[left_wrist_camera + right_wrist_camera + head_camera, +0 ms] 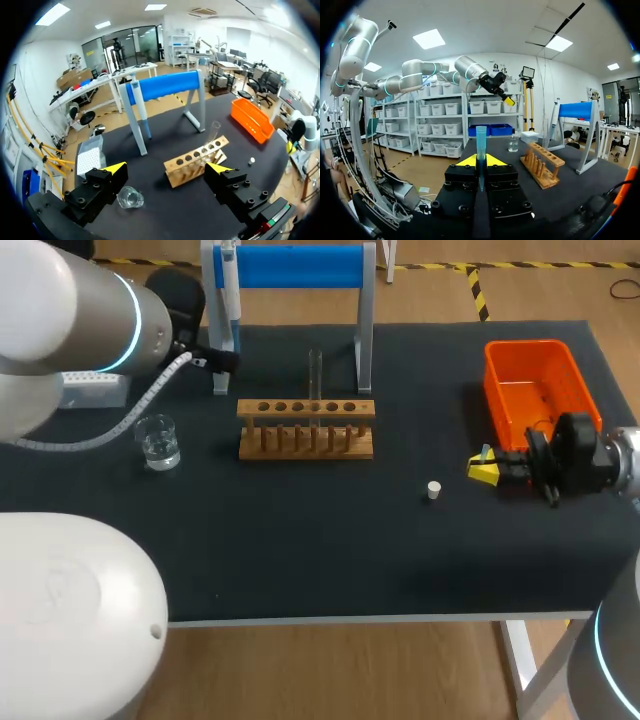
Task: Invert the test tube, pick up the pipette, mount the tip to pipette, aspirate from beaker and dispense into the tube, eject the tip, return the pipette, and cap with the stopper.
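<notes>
Gripping blue tip [480, 137] near orange bin [527, 346]

R claw [480, 161] pinched tight on the blue tip, just beside the orange bin. L claw [166, 169] spread wide, holds nothing. Beaker [160, 443] has clear liquid; test tube [315, 380] upright in wooden rack [305, 428]. Stopper [433, 490] loose on table [300, 540].

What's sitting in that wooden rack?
One clear test tube stands upright in the wooden rack, in a hole right of middle; the other holes look empty. The top board hides the tube's lower end.
</notes>
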`<action>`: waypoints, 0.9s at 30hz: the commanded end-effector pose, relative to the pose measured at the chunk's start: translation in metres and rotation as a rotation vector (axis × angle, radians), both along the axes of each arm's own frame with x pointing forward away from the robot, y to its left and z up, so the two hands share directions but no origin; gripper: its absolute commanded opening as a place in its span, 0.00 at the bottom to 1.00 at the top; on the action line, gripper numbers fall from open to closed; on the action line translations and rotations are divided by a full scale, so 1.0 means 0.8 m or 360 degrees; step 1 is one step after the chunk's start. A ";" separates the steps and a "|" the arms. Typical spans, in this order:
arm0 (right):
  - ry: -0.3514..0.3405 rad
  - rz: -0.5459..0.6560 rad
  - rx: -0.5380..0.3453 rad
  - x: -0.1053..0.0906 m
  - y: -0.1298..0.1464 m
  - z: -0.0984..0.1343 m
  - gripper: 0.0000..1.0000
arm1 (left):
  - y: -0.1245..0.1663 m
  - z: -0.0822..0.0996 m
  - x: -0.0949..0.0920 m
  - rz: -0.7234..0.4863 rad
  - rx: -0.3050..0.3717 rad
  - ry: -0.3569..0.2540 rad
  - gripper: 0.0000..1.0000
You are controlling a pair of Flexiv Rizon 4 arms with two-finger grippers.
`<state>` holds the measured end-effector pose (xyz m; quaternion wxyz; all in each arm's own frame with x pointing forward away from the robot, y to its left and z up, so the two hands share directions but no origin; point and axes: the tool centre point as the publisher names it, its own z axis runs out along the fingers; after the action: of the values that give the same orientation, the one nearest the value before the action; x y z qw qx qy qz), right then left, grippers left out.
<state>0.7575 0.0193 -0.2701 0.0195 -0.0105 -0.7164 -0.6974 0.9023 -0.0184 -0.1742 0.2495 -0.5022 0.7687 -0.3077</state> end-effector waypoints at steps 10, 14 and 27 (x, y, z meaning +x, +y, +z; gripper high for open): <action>0.0000 0.0002 0.0000 0.000 -0.001 0.000 0.00 | -0.008 -0.004 0.035 0.0169 -0.0005 -0.0111 1.00; 0.0000 0.0002 0.0000 0.000 -0.001 0.000 0.00 | -0.014 -0.005 0.047 0.0164 -0.0016 -0.0132 1.00; 0.0000 0.0002 0.0000 0.000 -0.001 0.000 0.00 | -0.022 -0.009 0.088 0.0189 -0.0069 -0.0213 1.00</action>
<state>0.7575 0.0193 -0.2701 0.0195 -0.0105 -0.7164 -0.6973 0.9627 -0.0324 -0.1771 0.3079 -0.5295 0.7132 -0.3407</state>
